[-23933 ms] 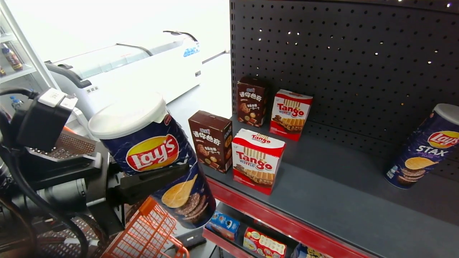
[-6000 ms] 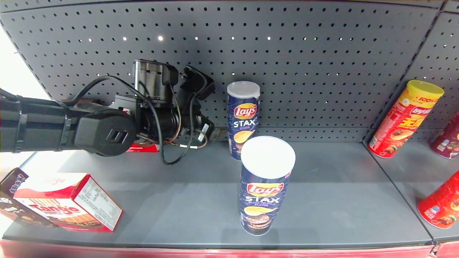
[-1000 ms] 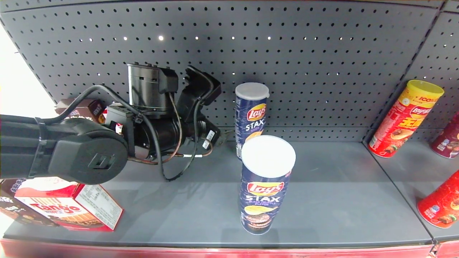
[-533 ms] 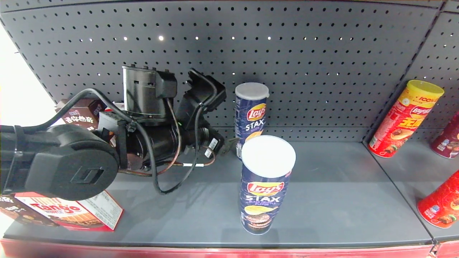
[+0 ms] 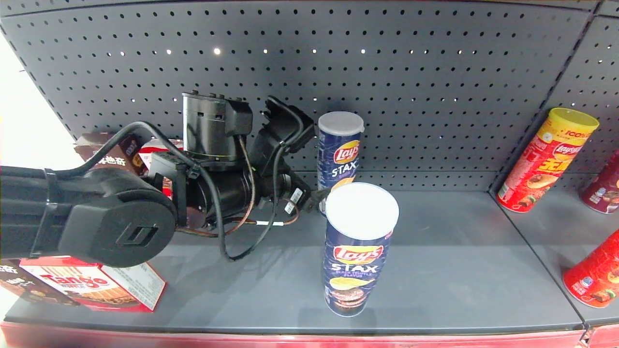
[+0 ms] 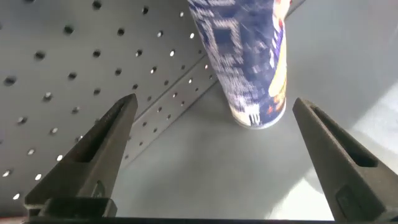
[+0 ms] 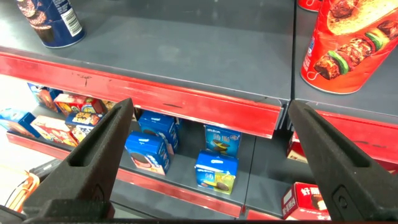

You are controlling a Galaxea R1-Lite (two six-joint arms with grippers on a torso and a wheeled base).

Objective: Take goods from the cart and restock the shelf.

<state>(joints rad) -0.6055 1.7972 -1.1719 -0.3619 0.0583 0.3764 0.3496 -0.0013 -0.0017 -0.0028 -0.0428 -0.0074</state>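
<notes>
Chip can [image 5: 340, 150] at the shelf [image 5: 459, 270] back stands just ahead of the left end effector [image 6: 214, 106], jaws spread; centre any grasp low, sparing the front can [image 5: 360, 251].

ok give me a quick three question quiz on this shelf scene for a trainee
1. True or false: the left gripper is shut on the rear blue can.
2. How many blue cans stand on the shelf? A one, B two, C four.
3. Fill in: the front blue can has a ____ lid.
Key: 1 false, the gripper is open; 2 B; 3 white.
</notes>
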